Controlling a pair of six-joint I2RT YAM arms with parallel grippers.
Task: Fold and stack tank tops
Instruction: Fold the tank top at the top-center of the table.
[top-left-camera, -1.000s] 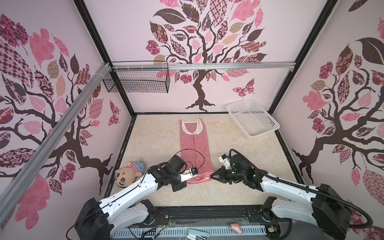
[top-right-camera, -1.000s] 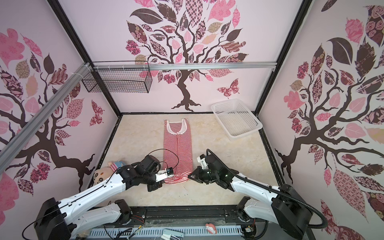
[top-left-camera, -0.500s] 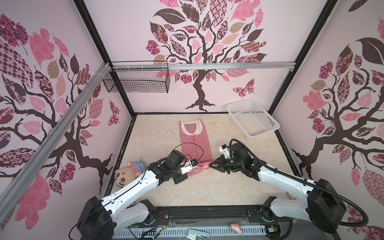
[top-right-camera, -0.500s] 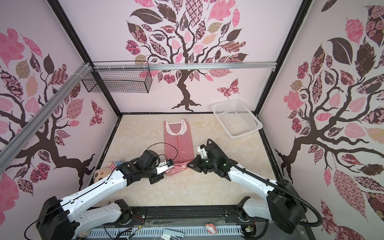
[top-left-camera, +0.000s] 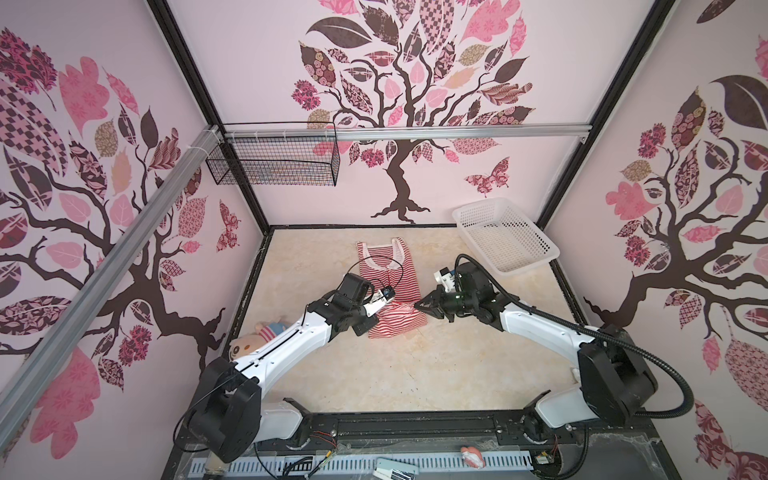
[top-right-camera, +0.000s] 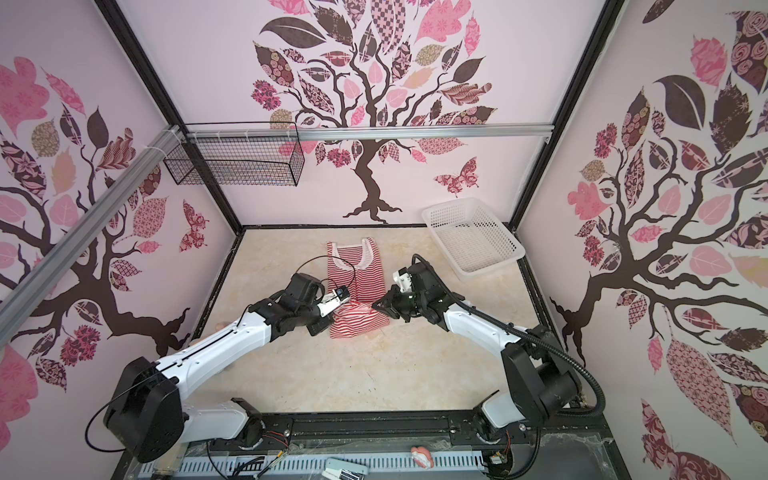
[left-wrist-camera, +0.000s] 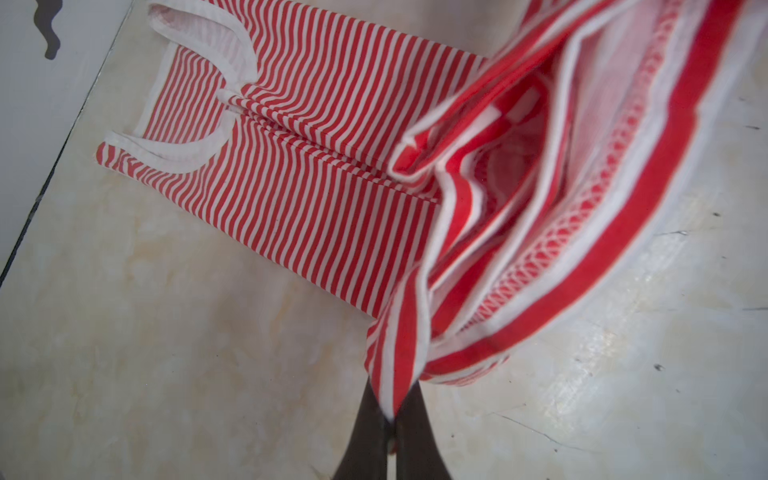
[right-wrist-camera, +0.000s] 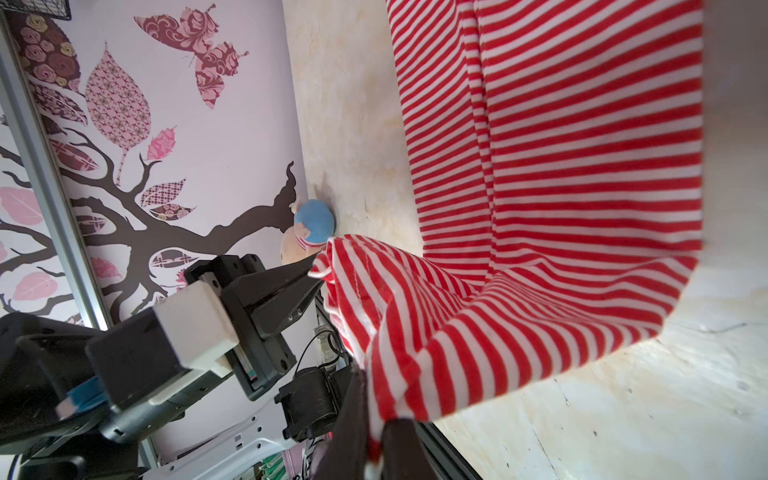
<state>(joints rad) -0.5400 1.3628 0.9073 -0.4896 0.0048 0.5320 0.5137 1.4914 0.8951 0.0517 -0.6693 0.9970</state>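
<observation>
While both arms are reaching out over the table (top-left-camera: 415, 374), each one is pinching a bottom corner of the tank top (top-left-camera: 405, 282). The left arm (top-left-camera: 291, 336) is stretching out from the near edge, bending at the elbow, with its wrist pointing toward the basket (top-left-camera: 505, 239). The left gripper (top-left-camera: 377, 308) is squeezing tight on one striped corner. In the left wrist view its two dark fingers (left-wrist-camera: 365, 436) are pressing together with the cloth between them. The right arm (top-left-camera: 540, 328) is coming in from the basket's side, with its wrist pointing away from the basket. The right gripper (top-left-camera: 417, 305) is squeezing tight on the other corner, and the right wrist view is showing cloth caught between its fingers (right-wrist-camera: 399, 453).

The tank top is lying on the table near the basket, on the left arm's side of it. Its neck end is lying flat. Its bottom end is hanging up off the table between the two grippers, bending back over the middle.

A second ago the grippers were holding the bottom edge low and farther from the basket. Now both are sitting closer to the basket, and the flat part is looking shorter. A toy (top-left-camera: 249, 340) is lying far from the basket, beside the left arm, in the same spot as before.
</observation>
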